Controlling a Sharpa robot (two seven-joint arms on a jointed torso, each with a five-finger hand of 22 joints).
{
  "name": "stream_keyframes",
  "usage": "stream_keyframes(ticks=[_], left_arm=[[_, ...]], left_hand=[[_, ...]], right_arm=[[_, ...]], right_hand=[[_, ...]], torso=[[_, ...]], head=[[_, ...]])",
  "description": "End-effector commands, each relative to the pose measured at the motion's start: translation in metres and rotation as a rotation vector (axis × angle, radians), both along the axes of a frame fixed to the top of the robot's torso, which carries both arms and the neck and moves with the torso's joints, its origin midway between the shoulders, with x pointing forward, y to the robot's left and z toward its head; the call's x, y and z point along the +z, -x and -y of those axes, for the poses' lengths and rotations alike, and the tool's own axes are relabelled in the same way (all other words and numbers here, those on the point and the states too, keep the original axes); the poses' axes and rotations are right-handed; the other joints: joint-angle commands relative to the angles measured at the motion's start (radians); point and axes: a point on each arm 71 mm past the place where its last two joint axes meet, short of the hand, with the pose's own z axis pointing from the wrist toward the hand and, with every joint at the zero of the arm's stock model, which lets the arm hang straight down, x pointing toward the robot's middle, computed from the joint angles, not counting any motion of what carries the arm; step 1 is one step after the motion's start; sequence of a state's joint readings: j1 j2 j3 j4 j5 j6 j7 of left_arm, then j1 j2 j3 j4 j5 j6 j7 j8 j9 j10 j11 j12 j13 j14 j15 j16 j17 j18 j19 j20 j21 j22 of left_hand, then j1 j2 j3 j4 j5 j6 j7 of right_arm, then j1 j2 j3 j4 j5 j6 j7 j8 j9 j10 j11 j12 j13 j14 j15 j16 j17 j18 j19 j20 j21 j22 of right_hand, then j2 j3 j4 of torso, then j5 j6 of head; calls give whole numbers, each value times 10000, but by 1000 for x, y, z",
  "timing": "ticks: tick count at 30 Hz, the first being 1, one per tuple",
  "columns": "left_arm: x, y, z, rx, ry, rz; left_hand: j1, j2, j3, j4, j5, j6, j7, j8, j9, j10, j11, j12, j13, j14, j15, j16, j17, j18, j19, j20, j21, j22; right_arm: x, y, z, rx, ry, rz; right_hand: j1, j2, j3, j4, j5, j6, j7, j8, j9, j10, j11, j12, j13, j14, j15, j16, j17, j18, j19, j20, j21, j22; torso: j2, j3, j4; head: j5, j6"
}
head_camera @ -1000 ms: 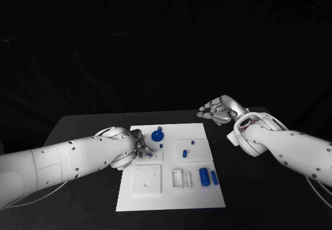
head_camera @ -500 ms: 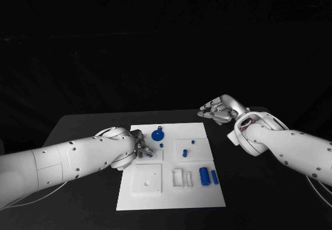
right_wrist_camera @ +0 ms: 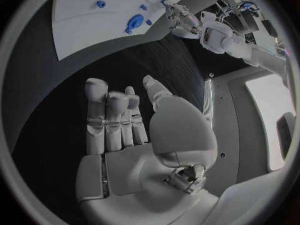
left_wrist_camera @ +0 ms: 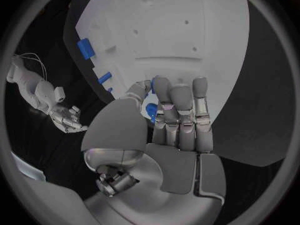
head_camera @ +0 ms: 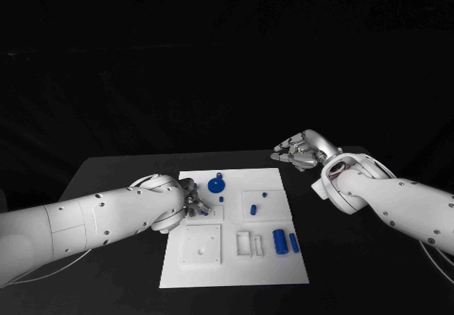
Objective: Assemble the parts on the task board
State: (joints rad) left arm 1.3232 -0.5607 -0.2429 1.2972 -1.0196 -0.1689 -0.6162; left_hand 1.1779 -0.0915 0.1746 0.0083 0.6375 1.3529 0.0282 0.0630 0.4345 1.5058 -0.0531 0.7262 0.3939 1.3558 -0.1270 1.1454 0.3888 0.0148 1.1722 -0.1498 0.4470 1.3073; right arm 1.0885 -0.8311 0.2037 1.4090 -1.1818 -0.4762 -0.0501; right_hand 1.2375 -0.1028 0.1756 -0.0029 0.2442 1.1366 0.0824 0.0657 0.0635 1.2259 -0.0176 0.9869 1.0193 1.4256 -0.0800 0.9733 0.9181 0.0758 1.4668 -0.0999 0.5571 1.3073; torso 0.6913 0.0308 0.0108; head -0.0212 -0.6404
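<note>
The white task board (head_camera: 237, 262) lies mid-table. On it are a round blue part with a knob (head_camera: 218, 186), a small blue peg (head_camera: 252, 210), and a thick blue cylinder (head_camera: 278, 240) beside a thin one (head_camera: 293, 243). My left hand (head_camera: 194, 203) rests low over the board's left edge. In the left wrist view its fingers (left_wrist_camera: 178, 110) are curled, and a small blue part (left_wrist_camera: 150, 111) sits pinched between them and the thumb. My right hand (head_camera: 301, 151) hovers past the board's far right corner, fingers closed and empty, palm plain in the right wrist view (right_wrist_camera: 125, 130).
White raised blocks and recesses sit on the board's near half, among them a square plate (head_camera: 201, 246) and a slotted block (head_camera: 248, 244). Black table (head_camera: 113, 177) surrounds the board on all sides. The board (left_wrist_camera: 169, 30) stretches ahead of my left hand.
</note>
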Motion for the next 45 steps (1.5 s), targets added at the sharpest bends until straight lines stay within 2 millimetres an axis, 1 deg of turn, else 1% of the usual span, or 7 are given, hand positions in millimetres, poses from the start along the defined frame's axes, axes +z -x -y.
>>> stream_keyframes(ticks=[1,21,25,28,31,37,45], left_arm=[[-1,1,1,-154,-107,-54],[-2,1,0,-253,-226,-229],[-3,1,1,-300,-248,-276],[-3,1,1,-326,-259,-298],[-3,1,2,-362,-273,-298],[-3,1,4,-438,-294,-264],[-3,0,6,-492,-330,-222]], left_hand=[[13,113,1671,-1731,35,618,-556,30,18,75,-424,39,9,26,-82,21,7,-111,-43,47,39,210],[18,112,1664,-1722,30,620,-554,30,-19,75,-423,27,10,27,-79,13,0,-108,-44,51,33,209],[3,125,1653,-1702,-17,634,-560,35,-42,77,-422,31,18,31,-79,11,-3,-109,-40,56,24,206],[-34,171,1612,-1634,-218,709,-592,45,-33,76,-423,84,50,39,-75,39,13,-121,-36,73,0,198],[-32,176,1590,-1602,-279,741,-602,41,-28,77,-420,86,53,38,-73,46,18,-124,-29,79,-22,195],[-11,181,1552,-1548,-352,796,-619,34,-19,76,-427,137,72,46,-71,77,33,-125,-3,88,-59,194],[17,183,1544,-1520,-373,801,-620,35,-19,77,-429,150,71,49,-67,90,38,-123,16,94,-87,198]], right_arm=[[0,0,-1,135,87,54],[0,0,-1,142,89,46],[0,0,-1,143,91,42],[0,0,-1,142,92,39],[0,0,-1,147,91,39],[0,0,-2,155,88,41],[0,0,-2,161,88,41]], right_hand=[[69,24,-59,-18,38,7,-41,-35,-2,-58,-3,-11,-6,-53,-22,-24,1,94,63,-1,-58,613],[53,35,-59,-8,55,47,-55,-35,-1,-59,-10,-13,-10,-52,-27,-19,6,90,63,-5,-52,615],[54,30,-56,-9,104,55,-55,-37,-2,-60,-13,-13,-11,-54,-30,-26,0,88,63,-7,-56,615],[53,30,-52,-9,139,59,-59,-37,-2,-61,-15,-15,-12,-52,-30,-22,3,87,63,-8,-55,615],[53,28,-48,-10,176,55,-57,-38,-3,-63,-15,-18,-14,-52,-30,-22,3,86,61,-9,-62,613],[45,29,-47,-4,196,57,-59,-37,-2,-65,-15,-21,-17,-51,-31,-21,5,86,61,-9,-61,613],[32,27,-39,9,240,61,-59,-37,-2,-63,-17,-18,-14,-51,-32,-23,2,85,62,-11,-60,614]], torso=[[-3,3,-6],[3,10,-10],[7,12,-7],[8,16,-6],[2,20,-14],[5,15,-15],[9,22,-14]], head=[[5,-2],[16,15],[13,0],[6,12],[1,20],[-10,30],[-48,40]])
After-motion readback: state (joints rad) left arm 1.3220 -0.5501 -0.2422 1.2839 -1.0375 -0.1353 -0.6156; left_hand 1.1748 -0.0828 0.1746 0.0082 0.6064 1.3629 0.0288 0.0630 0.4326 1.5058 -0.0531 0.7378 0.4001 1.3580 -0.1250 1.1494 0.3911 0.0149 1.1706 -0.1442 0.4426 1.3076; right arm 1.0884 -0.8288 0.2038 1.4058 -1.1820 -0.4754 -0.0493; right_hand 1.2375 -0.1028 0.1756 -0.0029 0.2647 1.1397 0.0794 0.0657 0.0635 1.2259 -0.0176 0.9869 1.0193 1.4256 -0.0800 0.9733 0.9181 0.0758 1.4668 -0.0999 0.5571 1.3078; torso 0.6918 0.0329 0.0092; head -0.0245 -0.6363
